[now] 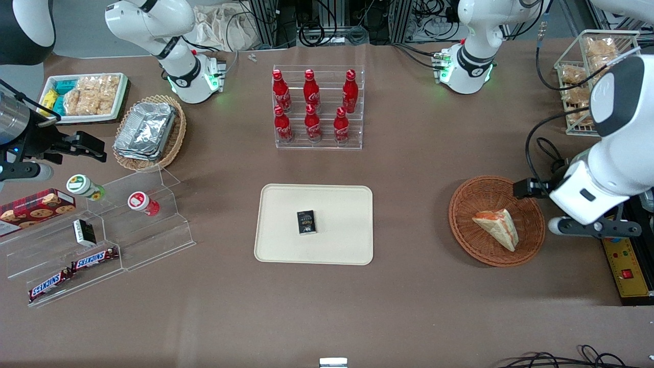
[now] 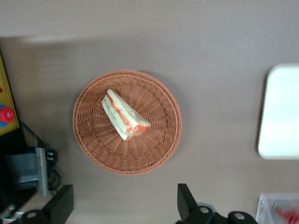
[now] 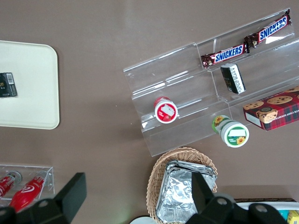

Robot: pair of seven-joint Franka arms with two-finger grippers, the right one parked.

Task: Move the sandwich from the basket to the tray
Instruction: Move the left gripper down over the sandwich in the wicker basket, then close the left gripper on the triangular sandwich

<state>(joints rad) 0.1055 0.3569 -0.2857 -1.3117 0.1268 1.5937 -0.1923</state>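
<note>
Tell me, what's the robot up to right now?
Gripper open, hovering above the basket. Sandwich lying in basket, not yet grasped. Tray holds a small black box; room remains beside it.

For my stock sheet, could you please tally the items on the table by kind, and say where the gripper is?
Cola bottles: 6
Snickers bars: 2
Lidded cups: 2
Small black boxes: 2
Cookie box: 1
Sandwich: 1, in the basket
Total: 14
The gripper hangs open above the basket.
</note>
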